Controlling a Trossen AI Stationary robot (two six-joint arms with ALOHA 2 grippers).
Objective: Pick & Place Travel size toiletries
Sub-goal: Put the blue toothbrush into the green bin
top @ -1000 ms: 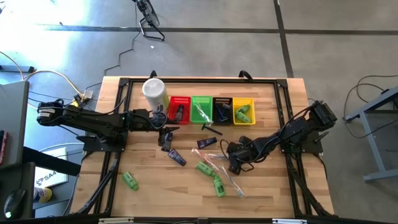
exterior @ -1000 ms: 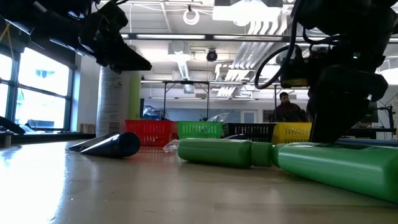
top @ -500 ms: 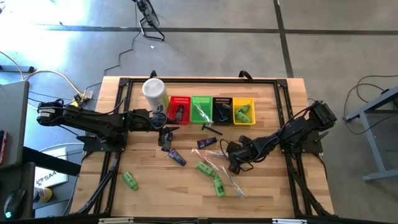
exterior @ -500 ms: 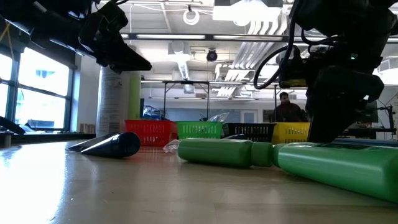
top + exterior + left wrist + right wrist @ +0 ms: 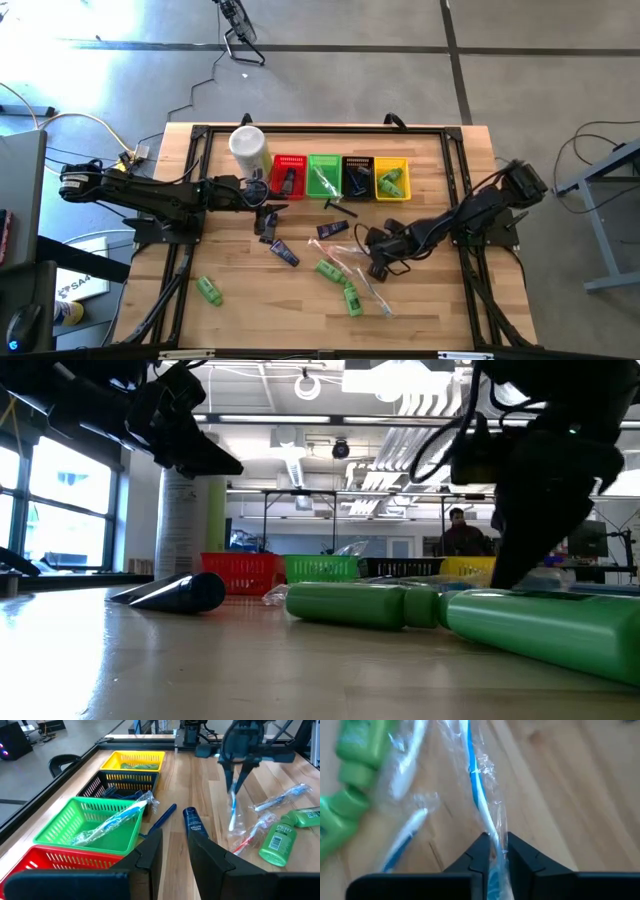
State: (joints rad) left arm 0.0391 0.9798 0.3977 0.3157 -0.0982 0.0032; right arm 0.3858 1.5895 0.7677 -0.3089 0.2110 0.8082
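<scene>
Near the table's middle, we had our right gripper (image 5: 493,851) clamped on a wrapped toothbrush (image 5: 481,800), left gripper (image 5: 174,851) idle with jaws slightly apart by the 4 baskets (image 5: 340,177), already partly filled, several toiletries (image 5: 335,275) still loose.

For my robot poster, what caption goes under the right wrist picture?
Right tool pinches a plastic-wrapped blue toothbrush above the wooden table.
</scene>
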